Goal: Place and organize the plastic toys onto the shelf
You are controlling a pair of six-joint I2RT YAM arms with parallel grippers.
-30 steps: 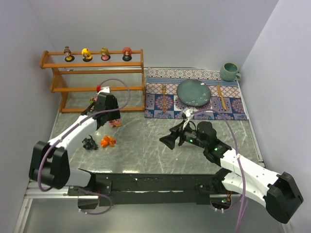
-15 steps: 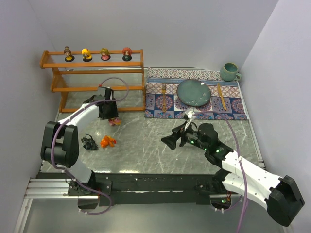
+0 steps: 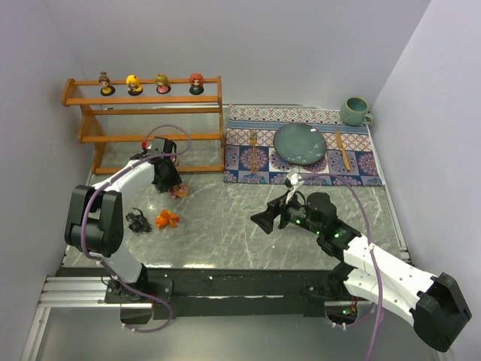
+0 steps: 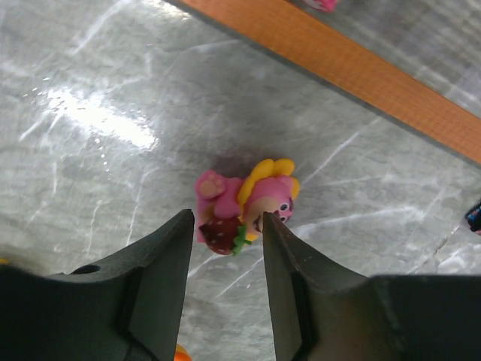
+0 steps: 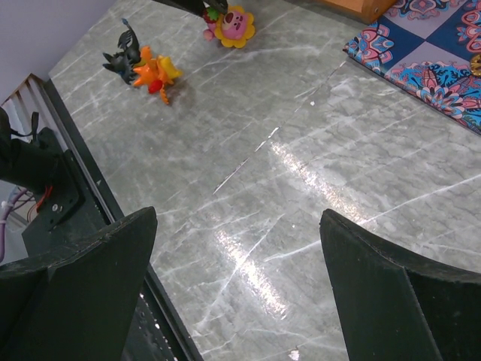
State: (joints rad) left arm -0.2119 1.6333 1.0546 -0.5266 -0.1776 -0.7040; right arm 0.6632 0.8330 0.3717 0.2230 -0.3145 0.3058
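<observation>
Left hand (image 4: 225,219): closing, astride pink-yellow toy (image 4: 257,197) lying on tabletop (image 4: 90,150); we judge toy may squirt sideways if pinch off-centre

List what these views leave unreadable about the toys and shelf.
- Top external: the pink-and-yellow toy is mostly hidden under the left gripper; the four dolls are too small for detail.
- Left wrist: the shelf shows one rail only; a pink thing is cut off by the top edge.
- Right wrist: the dark toy and orange toy overlap, shapes unclear.
</observation>
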